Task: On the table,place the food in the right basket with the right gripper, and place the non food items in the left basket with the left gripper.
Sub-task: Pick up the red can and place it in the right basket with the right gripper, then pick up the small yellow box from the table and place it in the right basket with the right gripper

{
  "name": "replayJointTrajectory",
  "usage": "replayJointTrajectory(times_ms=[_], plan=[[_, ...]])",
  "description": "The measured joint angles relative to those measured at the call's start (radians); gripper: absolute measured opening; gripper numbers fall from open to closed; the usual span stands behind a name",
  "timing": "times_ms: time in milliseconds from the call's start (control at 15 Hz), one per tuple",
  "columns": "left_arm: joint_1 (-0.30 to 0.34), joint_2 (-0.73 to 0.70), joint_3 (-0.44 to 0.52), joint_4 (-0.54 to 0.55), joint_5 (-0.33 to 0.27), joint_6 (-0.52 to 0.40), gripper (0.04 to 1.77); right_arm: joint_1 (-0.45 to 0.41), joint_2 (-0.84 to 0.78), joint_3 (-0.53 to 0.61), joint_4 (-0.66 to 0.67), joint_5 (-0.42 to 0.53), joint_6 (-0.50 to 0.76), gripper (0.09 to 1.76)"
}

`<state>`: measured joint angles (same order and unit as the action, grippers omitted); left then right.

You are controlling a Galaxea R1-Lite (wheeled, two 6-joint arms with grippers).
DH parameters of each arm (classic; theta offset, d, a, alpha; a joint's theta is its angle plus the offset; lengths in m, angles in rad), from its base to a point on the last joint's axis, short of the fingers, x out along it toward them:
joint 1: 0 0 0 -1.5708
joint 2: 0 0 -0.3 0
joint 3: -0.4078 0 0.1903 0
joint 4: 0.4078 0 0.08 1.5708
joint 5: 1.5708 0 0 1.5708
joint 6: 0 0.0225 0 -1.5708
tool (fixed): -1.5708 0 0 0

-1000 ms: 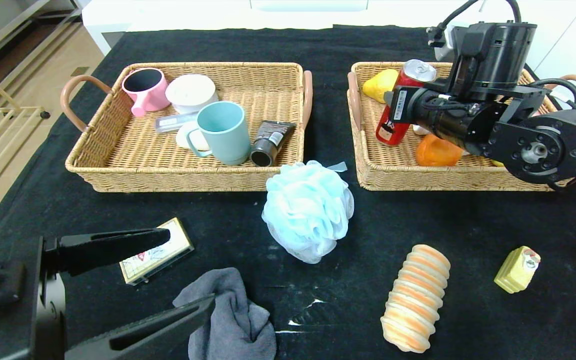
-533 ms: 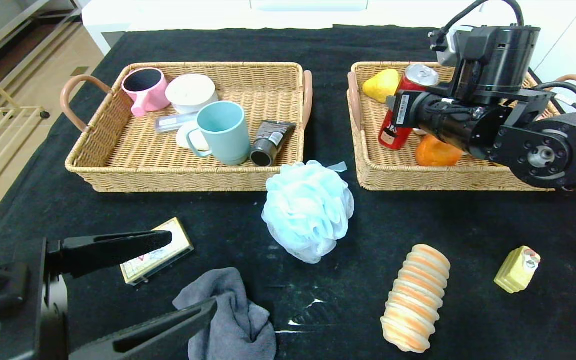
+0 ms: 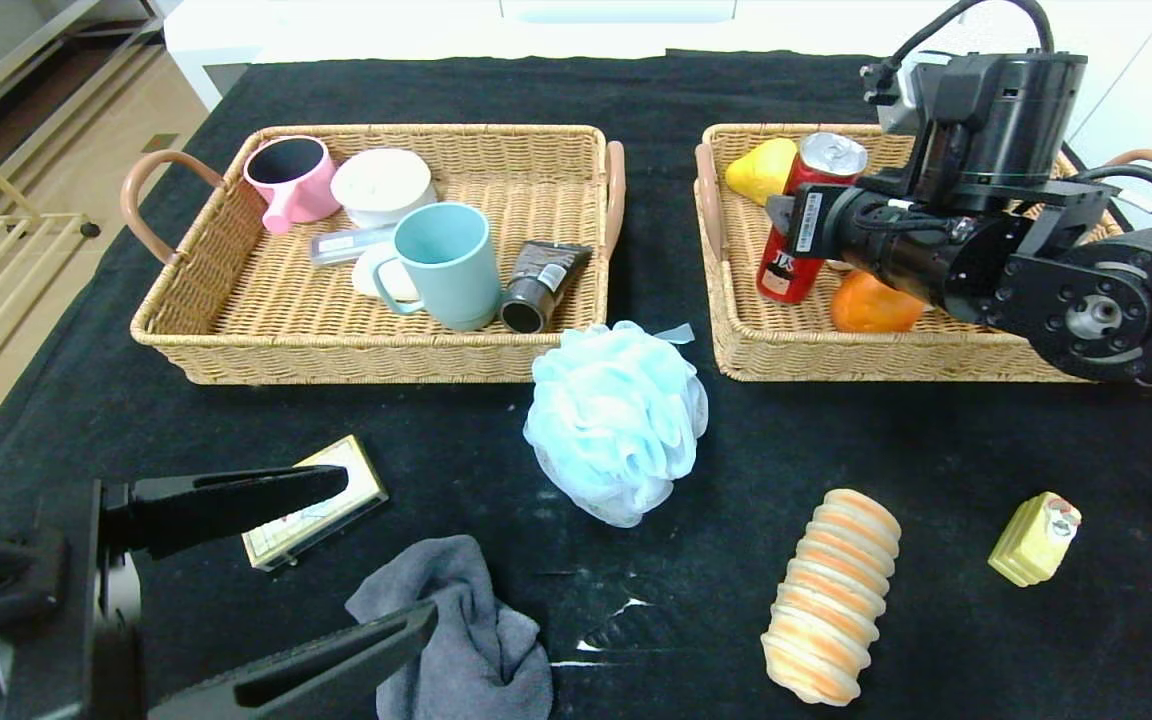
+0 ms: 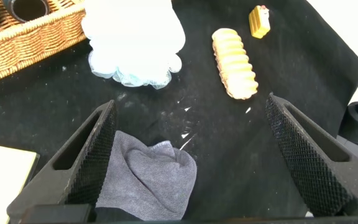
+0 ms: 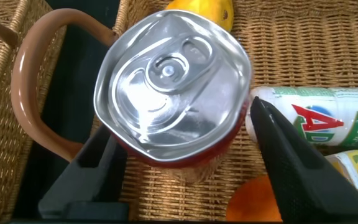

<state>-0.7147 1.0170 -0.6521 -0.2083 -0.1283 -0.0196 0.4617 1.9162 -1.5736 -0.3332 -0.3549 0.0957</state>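
Note:
My right gripper (image 3: 800, 224) is shut on a dented red can (image 3: 804, 215), holding it upright at the left end of the right basket (image 3: 836, 352). In the right wrist view the can's silver top (image 5: 169, 93) fills the space between the fingers of that gripper (image 5: 182, 119). My left gripper (image 3: 381, 548) is open and empty at the front left, over a grey cloth (image 3: 466, 630). In the left wrist view the cloth (image 4: 145, 180) lies by one finger of the left gripper (image 4: 191, 106).
A blue bath pouf (image 3: 616, 415), a striped bread roll (image 3: 831, 595), a small yellow packet (image 3: 1034, 538) and a flat card box (image 3: 316, 500) lie on the black table. The left basket (image 3: 266, 335) holds mugs and tubes. The right basket holds a yellow fruit (image 3: 761, 168) and an orange (image 3: 871, 305).
My right gripper has turned the red can from tilted to nearly upright and lowered it a little in the right basket. The left arm has barely moved.

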Motion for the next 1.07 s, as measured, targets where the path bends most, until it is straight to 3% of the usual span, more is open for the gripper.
replayJointTrajectory(times_ms=[467, 1067], plan=[[0.000, 0.004, 0.003, 0.000, 0.000, 0.000, 1.72, 0.023, -0.049, 0.059, 0.011, -0.006, 0.000, 1.57], [-0.001, 0.005, 0.002, 0.001, -0.001, 0.000, 1.72, 0.072, -0.192, 0.216, 0.070, -0.053, 0.004, 1.66]])
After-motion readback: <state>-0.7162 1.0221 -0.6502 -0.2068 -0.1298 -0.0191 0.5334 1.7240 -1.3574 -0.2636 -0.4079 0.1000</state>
